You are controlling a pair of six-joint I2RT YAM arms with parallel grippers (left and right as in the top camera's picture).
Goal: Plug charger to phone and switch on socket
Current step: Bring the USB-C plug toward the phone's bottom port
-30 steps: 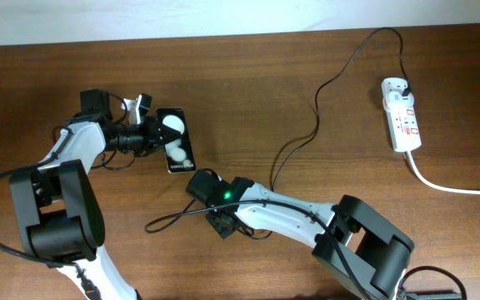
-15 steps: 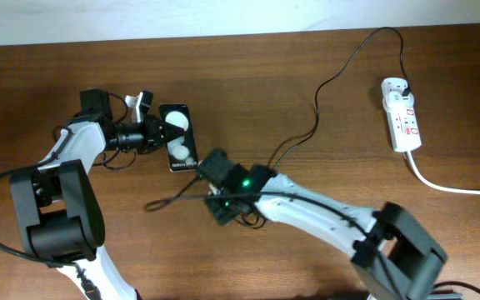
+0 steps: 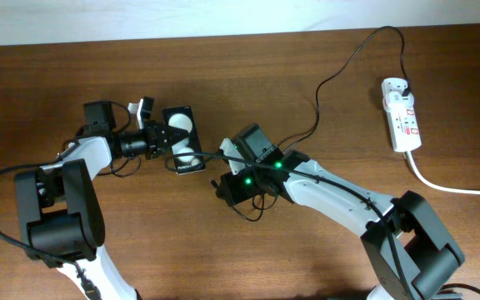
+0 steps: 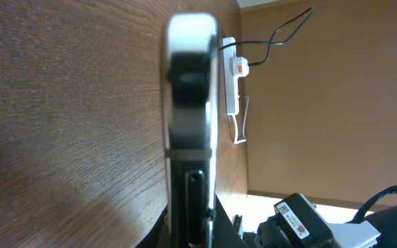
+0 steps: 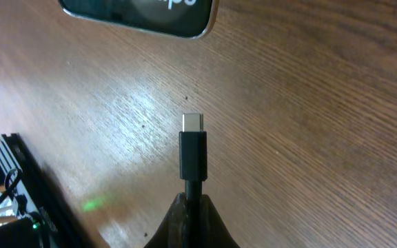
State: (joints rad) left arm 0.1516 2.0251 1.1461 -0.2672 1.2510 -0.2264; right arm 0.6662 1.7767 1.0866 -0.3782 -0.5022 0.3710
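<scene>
The phone (image 3: 183,138), black with two round white reflections, is held by my left gripper (image 3: 172,138), which is shut on its left end; in the left wrist view it shows edge-on (image 4: 190,103). My right gripper (image 3: 226,155) is shut on the charger cable just behind its connector tip (image 5: 192,148). The tip points at the phone's end (image 5: 143,14), a short gap away. The black cable (image 3: 319,108) runs to its plug in the white socket (image 3: 402,115) at the far right. The socket also shows in the left wrist view (image 4: 231,86).
The socket's thick white cord (image 3: 452,186) trails off the right edge. Loops of the black cable (image 3: 248,208) lie under my right arm. The table is dark wood with a pale wall beyond its far edge.
My right gripper has carried the connector up, from below the phone to just beside its lower end. My left gripper has shifted the phone slightly to the right.
</scene>
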